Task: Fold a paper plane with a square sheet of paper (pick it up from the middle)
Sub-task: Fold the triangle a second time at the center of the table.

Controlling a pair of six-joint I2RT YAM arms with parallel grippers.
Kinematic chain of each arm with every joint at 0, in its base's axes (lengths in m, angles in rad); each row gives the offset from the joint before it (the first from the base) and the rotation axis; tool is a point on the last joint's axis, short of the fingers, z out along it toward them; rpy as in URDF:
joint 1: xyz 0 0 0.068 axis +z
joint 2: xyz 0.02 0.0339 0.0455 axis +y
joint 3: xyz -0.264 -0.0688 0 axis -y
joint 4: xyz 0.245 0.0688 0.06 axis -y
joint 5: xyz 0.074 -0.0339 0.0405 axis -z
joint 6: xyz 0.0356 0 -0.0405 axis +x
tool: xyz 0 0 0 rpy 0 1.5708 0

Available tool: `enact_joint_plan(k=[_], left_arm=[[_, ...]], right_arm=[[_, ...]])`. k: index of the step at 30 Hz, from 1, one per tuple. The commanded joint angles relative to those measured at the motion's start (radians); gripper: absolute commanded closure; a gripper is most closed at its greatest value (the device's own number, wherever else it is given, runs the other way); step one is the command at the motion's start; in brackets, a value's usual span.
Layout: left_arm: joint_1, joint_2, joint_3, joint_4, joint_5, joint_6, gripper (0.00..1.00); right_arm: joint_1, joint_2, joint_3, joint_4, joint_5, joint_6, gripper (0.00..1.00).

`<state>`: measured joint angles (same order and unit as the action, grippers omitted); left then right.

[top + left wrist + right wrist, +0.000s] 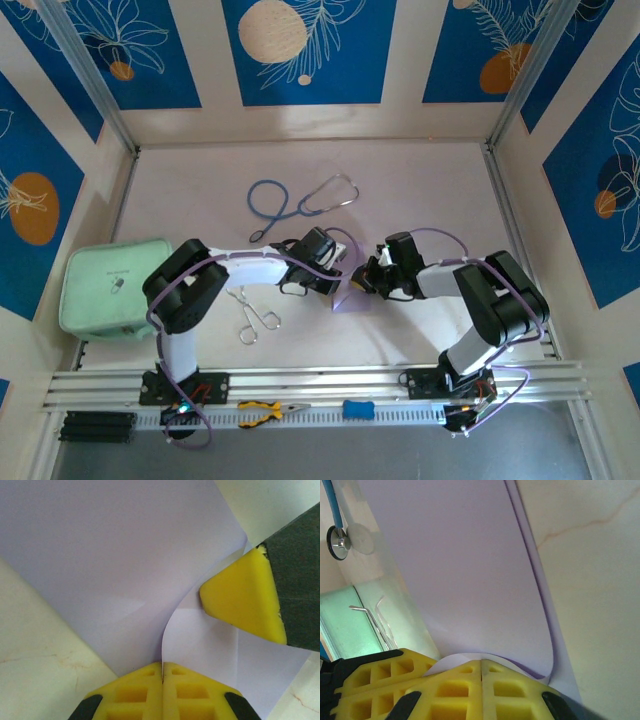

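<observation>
The square sheet of paper (pixel 350 300), pale lilac, lies curled between both grippers at the table's middle. In the left wrist view my left gripper (pixel 162 667) is shut, with a curved edge of the sheet (pixel 110 555) running into the seam of its yellow pads. One of the right gripper's fingers (pixel 245 600) presses the paper just beyond. In the right wrist view my right gripper (pixel 481 662) is shut too. The sheet (pixel 470 570) bends over its tips and rises away in a fold. From above, the left gripper (pixel 345 265) and right gripper (pixel 372 280) nearly touch.
A blue stethoscope (pixel 300 200) lies behind the grippers. Metal forceps (pixel 255 315) lie by the left arm, and a mint-green pouch (pixel 110 285) sits at the left wall. Yellow pliers (pixel 270 409) and a blue tool (pixel 358 408) rest on the front rail.
</observation>
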<state>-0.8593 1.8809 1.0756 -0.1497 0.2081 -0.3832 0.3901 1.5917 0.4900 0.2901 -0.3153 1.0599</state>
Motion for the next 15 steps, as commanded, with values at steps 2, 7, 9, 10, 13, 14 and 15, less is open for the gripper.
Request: enact_joint_plan(k=[2,7,9,10,13,14,15], left_arm=[[0.007,0.03,0.0,-0.062,-0.029,0.028,0.98],[0.008,0.03,-0.003,-0.062,-0.027,0.028,0.98],[0.008,0.03,-0.003,-0.06,-0.026,0.027,0.98],[0.008,0.031,-0.002,-0.063,-0.024,0.027,0.98],[0.008,0.032,0.004,-0.077,-0.026,0.035,0.98],[0.009,0.032,0.001,-0.079,-0.027,0.036,0.98],[0.008,0.032,0.001,-0.08,-0.027,0.038,0.99]], right_arm=[[-0.022,-0.046,0.029,-0.089,-0.007,-0.037,0.99],[-0.049,-0.022,0.04,-0.084,-0.017,-0.058,0.99],[-0.054,0.014,0.024,-0.076,0.008,-0.052,0.99],[-0.062,0.035,0.009,-0.054,0.004,-0.042,0.99],[-0.085,0.059,-0.045,0.03,-0.006,-0.007,0.99],[-0.093,0.055,-0.054,0.041,-0.008,-0.003,0.99],[-0.101,0.049,-0.058,0.047,-0.009,0.0,0.99]])
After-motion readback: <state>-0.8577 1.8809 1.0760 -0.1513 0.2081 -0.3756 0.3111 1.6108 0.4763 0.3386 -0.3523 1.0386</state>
